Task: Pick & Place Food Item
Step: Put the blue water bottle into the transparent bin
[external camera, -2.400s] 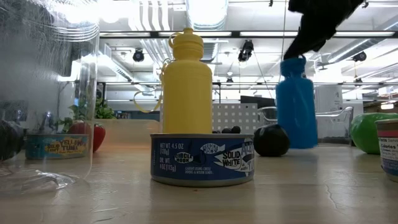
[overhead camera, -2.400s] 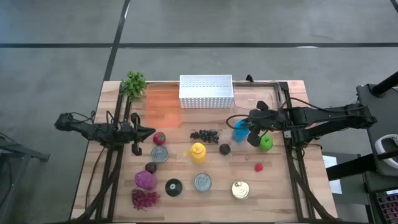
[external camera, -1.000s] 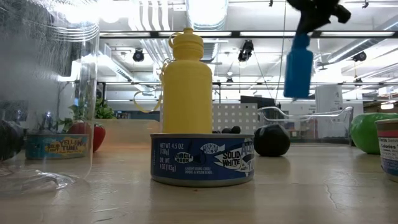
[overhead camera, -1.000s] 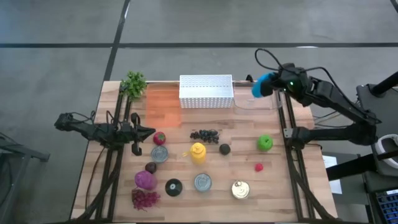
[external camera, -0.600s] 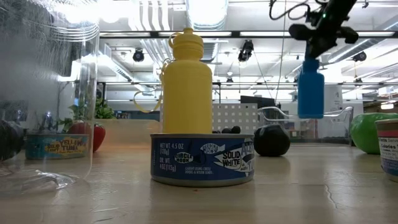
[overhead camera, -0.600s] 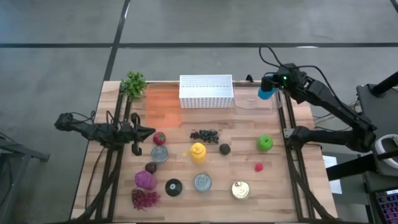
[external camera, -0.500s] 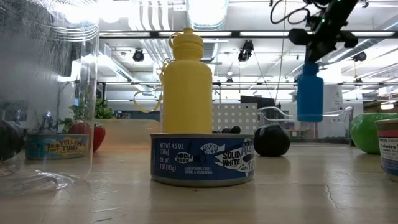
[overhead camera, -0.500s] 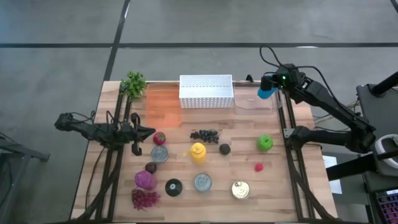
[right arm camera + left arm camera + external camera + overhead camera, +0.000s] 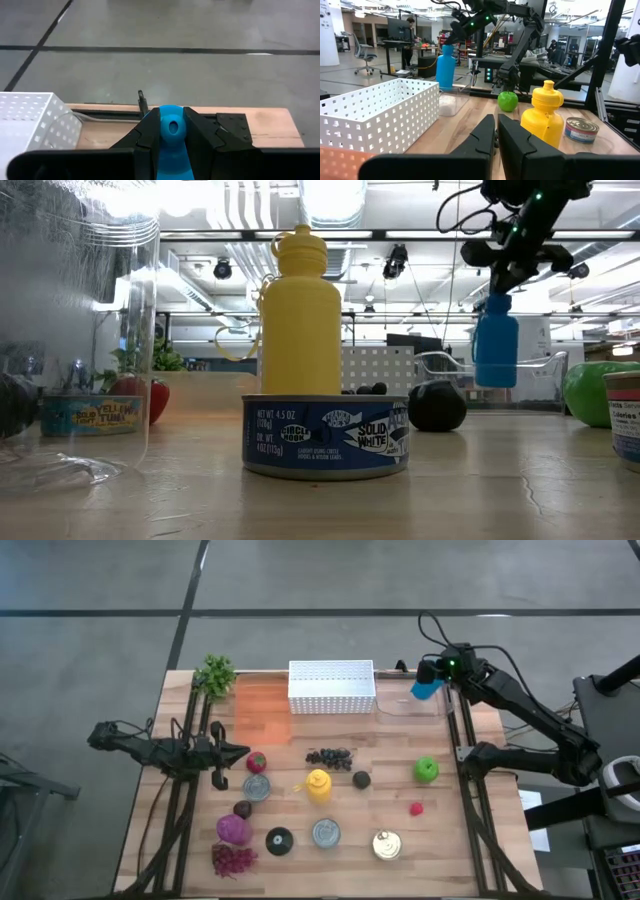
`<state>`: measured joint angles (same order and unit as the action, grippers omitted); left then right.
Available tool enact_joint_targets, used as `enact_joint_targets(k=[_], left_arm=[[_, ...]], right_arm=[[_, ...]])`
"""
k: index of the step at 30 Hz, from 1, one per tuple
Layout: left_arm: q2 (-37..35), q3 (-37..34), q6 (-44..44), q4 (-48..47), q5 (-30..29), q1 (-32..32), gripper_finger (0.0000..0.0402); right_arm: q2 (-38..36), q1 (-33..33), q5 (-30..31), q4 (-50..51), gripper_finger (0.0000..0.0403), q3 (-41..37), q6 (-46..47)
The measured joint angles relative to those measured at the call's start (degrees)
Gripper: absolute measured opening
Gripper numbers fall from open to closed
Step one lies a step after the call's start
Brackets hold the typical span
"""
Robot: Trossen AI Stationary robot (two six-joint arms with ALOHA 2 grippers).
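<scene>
Placing step in hand. Right claw (image 9: 171, 134) clamped on neck of blue bottle (image 9: 496, 350), held in air above clear tray (image 9: 405, 700) at far right of surface (image 9: 450, 840). Next move likely needs straight descent, then release. Tray rim faint – bottle's base hidden from wrist. Left claw (image 9: 496, 131) together, idle near strawberry (image 9: 257, 761).

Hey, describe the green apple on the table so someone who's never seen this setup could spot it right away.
Start at the white perforated basket at the table's far edge, then come toward the table's right edge, the right arm's side. The green apple sits alone there, with a small red berry just nearer the front; it is the only round, bright green thing there.
</scene>
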<state>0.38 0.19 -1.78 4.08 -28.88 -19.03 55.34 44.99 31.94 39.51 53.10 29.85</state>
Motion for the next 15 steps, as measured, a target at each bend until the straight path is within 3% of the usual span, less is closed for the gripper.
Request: enact_joint_targets(k=[15], left_arm=[[0.0,0.0,0.0,-0.02,0.0,-0.02,0.0028]], right_arm=[[7.99,0.44,2.83,-1.39,0.0065,-1.15,3.17]])
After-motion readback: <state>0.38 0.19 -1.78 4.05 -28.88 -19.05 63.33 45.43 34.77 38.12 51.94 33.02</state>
